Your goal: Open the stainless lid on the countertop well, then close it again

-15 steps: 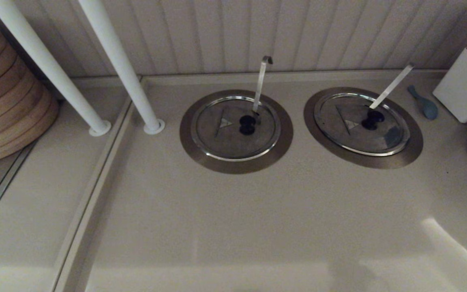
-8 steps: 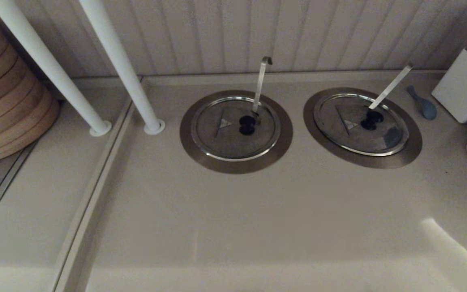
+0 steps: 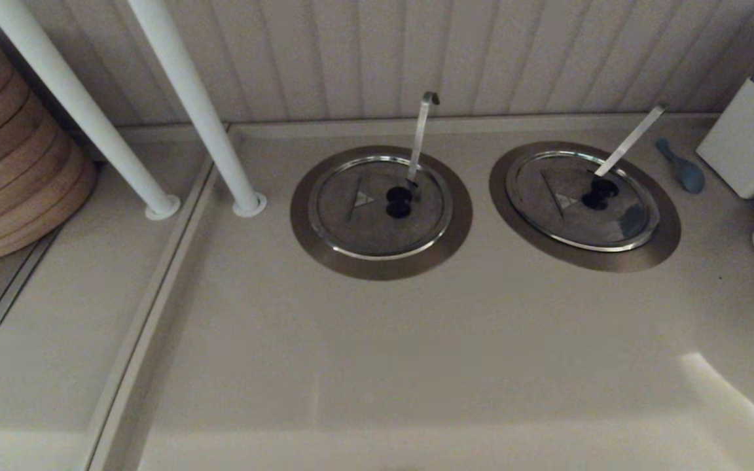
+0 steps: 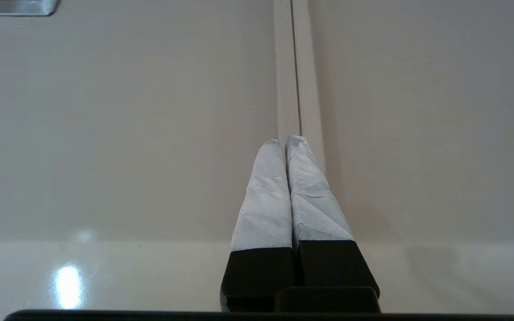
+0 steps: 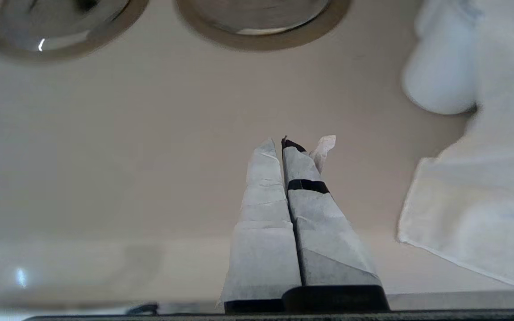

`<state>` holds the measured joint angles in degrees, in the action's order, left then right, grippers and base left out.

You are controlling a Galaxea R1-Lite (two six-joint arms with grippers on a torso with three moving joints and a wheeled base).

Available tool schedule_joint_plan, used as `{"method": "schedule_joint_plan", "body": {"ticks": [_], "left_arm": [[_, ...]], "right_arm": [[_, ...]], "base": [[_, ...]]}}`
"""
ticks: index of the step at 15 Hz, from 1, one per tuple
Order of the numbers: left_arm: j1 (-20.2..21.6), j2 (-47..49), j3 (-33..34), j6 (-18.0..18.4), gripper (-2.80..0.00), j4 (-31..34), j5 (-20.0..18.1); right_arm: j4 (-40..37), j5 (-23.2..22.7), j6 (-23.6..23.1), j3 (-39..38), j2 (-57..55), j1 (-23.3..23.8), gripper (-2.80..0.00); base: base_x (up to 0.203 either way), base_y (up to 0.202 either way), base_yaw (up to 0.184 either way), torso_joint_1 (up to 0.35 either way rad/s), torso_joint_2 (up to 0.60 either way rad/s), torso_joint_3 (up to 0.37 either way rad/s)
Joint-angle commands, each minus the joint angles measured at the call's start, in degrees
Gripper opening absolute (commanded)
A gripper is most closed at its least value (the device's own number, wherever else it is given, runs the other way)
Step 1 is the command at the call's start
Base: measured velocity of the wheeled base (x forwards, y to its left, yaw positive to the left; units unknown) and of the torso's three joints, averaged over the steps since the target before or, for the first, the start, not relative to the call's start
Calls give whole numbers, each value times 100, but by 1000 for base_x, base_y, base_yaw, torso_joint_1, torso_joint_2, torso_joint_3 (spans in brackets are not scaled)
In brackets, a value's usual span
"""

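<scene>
Pale countertop [image 3: 416, 340] is stretching out in front of a grooved white wall, and two round steel wells are sitting side by side in it near that wall. Taking the countertop well [image 3: 585, 206] with the straight, flat-ended ladle handle [image 3: 629, 140] as the marker, the stainless lid [image 3: 583, 200] is lying flat and closed right inside its wide brushed ring, its black centre knob [image 3: 599, 193] sitting at the foot of the ladle handle and a dark bluish patch showing near the rim on the side facing the robot. The other well [image 3: 381, 212] is lying just beside it toward the robot's left, its own lid [image 3: 380, 206] down and a hook-tipped ladle handle [image 3: 421, 134] standing up from it. Beyond the marked well on the robot's right, a small blue spoon [image 3: 681, 166] is resting on the counter, with a white box [image 3: 749, 140] past that. Two white poles [image 3: 207, 131] are leaning well off to the left of both wells, and a stack of bamboo steamers [image 3: 14, 163] is standing farther left again. Neither arm is reaching the marked well: the left gripper [image 4: 284, 141] is hovering over bare counter along a seam, its taped fingers pressed together, and the right gripper [image 5: 279, 146] is hanging over the counter on the robot's side of the wells, fingers likewise pressed together, holding nothing.
</scene>
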<state>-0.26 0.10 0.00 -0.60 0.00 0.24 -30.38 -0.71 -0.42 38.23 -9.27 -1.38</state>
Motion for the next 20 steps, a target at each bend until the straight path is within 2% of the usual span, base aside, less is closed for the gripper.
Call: {"method": "schedule_joint_plan", "body": {"ticks": [1, 3, 5, 6, 7, 9, 11, 15, 20], "left_arm": [[0, -1, 0, -2, -280, 0, 2], [0, -1, 0, -2, -280, 0, 2], [0, -1, 0, -2, -280, 0, 2], [0, -1, 0, -2, -280, -2, 2], [7, -1, 0, -2, -280, 0, 2], [0, -1, 0, -2, -280, -1, 2], [0, -1, 0, -2, -280, 0, 2], [7, -1, 0, -2, -280, -2, 2], [0, -1, 0, -2, -280, -6, 2]], "right_arm": [[175, -258, -137, -792, 931, 37, -280], [1018, -420, -190, -1913, 951, 68, -280], [2312, -456, -535, -3188, 933, 82, -280], [2842, -411, -637, -3603, 931, 86, -280], [3005, -352, -731, -3830, 928, 89, -280], [2976, -254, -748, -3823, 920, 94, -280], [2985, -166, -433, -3816, 918, 94, -280], [2985, -73, -287, -3816, 918, 94, -280], [2985, -61, -292, -3823, 918, 94, -280]], "base": [[0, 0, 0, 0, 0, 0], [0, 0, 0, 0, 0, 0], [0, 0, 0, 0, 0, 0], [0, 0, 0, 0, 0, 0], [0, 0, 0, 0, 0, 0], [0, 0, 0, 0, 0, 0], [0, 0, 0, 0, 0, 0], [0, 0, 0, 0, 0, 0], [0, 0, 0, 0, 0, 0]]}}
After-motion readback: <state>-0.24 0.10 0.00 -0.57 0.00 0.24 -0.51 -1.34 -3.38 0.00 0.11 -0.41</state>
